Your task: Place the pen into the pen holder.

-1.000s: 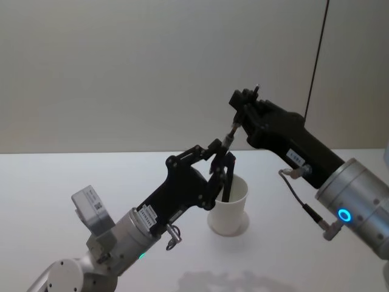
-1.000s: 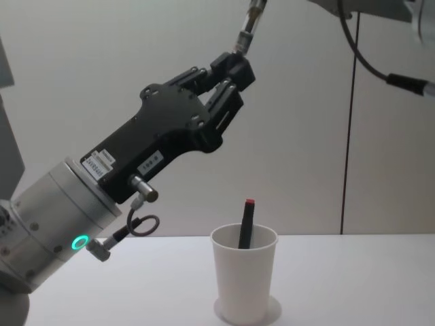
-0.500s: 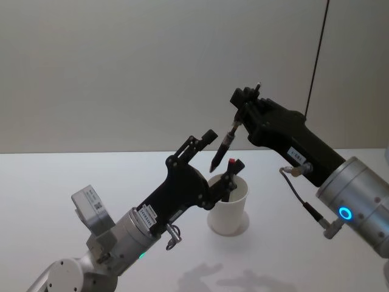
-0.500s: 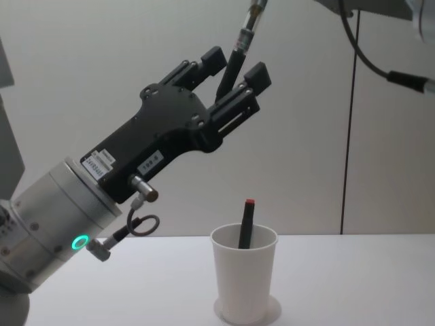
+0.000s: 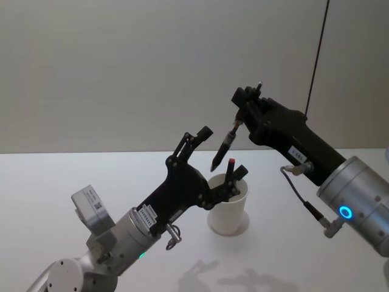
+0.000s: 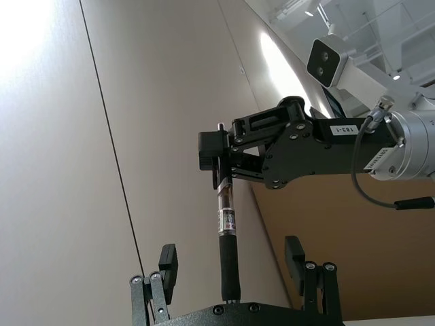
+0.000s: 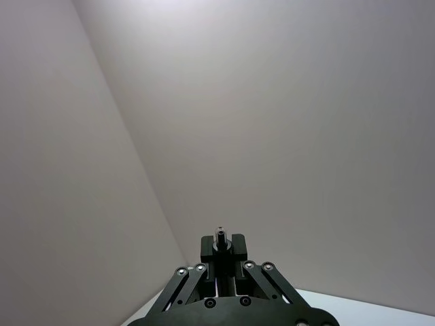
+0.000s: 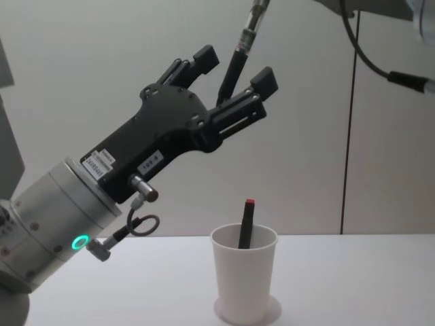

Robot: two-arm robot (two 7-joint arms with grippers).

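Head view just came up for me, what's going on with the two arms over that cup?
The right gripper is shut on the top end of a black pen, holding it tilted in the air above the white paper cup. The left gripper is open, its fingers spread on either side of that pen without touching it. A second black pen with a red tip already stands inside the cup.

The left arm reached up and forward from the robot's lower left, its black gripper (image 8: 234,66) raised well above the table with the two fingers (image 8: 204,56) spread wide apart and closed on nothing. The right arm came in from the right and angled downward, its gripper (image 5: 241,117) held higher than the left one, fingers pinched together around a thin dark object. The two grippers stood near each other, apart.
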